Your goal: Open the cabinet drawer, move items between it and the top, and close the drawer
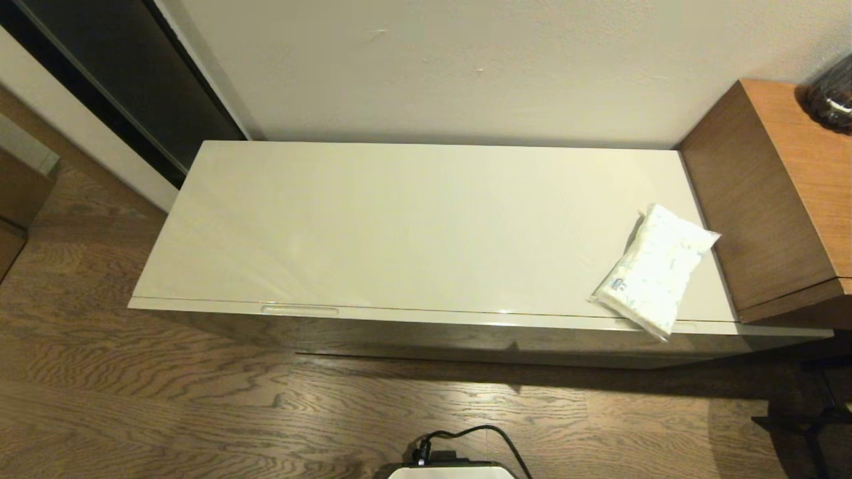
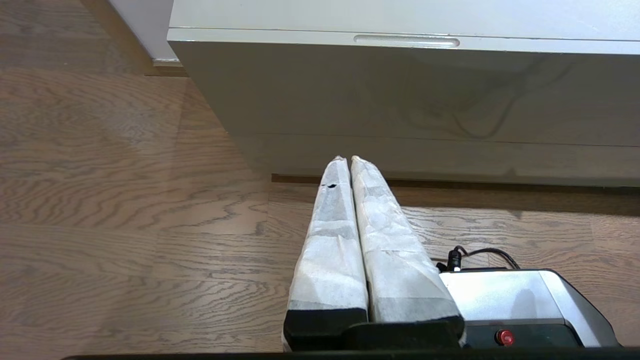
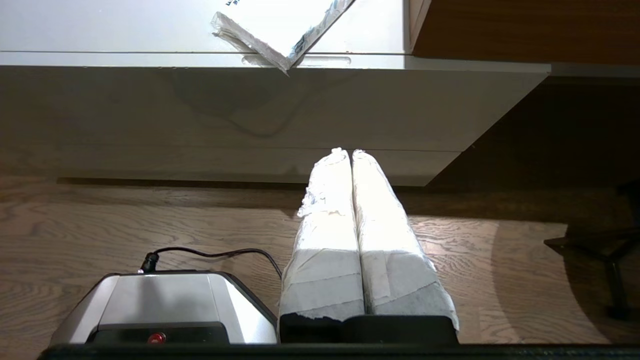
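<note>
The cabinet drawer (image 1: 413, 336) is shut, its cream-white face (image 2: 425, 95) flush under the top, with a narrow oblong recess (image 1: 299, 310) near the left end. The long cream-white top (image 1: 399, 226) carries a white, pale-blue-patterned tissue pack (image 1: 655, 269) at its right end, one corner (image 3: 280, 52) hanging over the front edge. The packet and the tape ring are out of view. My left gripper (image 2: 345, 159) hangs low in front of the cabinet, shut and empty. My right gripper (image 3: 346, 151) hangs low below the tissue pack, also shut and empty. Neither shows in the head view.
A taller brown wooden unit (image 1: 772, 199) butts against the cabinet's right end, with a dark glass object (image 1: 832, 96) on it. The robot base (image 1: 452, 469) with a black cable stands on the wood floor (image 1: 166, 412) before the cabinet. A dark stand (image 3: 605, 250) sits at the right.
</note>
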Controlling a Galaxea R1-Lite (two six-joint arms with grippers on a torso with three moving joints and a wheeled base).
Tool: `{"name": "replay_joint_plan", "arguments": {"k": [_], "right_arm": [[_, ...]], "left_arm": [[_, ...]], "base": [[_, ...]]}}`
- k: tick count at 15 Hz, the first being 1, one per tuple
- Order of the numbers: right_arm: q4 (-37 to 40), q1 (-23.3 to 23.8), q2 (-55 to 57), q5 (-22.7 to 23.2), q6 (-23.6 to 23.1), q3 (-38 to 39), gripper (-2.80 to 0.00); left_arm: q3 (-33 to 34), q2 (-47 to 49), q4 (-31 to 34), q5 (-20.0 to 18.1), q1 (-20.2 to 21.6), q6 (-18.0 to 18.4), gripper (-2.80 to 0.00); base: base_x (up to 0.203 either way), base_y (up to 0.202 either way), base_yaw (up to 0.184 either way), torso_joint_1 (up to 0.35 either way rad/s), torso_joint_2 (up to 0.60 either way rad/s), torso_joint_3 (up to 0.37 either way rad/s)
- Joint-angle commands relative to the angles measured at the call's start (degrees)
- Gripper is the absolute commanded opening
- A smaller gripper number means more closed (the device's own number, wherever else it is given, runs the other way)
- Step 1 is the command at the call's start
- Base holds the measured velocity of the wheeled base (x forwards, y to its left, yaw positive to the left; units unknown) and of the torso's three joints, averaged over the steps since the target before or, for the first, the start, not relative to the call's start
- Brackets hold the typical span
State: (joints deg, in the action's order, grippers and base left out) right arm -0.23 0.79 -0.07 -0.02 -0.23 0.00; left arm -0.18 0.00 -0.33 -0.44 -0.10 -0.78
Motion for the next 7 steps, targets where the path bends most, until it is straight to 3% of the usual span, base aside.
{"name": "replay_joint_plan", "arguments": {"k": [1,7], "right_arm": [[-0.1,0.0,0.1,-0.2,0.4,0.0,-2.8],[0.0,0.0,0.1,-0.1,0.2,0.0,-2.8]], "left_arm": [[0.0,0.1,0.0,0.0,0.0,0.1,-2.8],[0.0,0.1,0.0,0.0,0.0,0.0,-2.8]], "base": [[0.0,0.0,0.0,0.0,0.0,0.0],[0.0,0.0,0.0,0.0,0.0,0.0]]}}
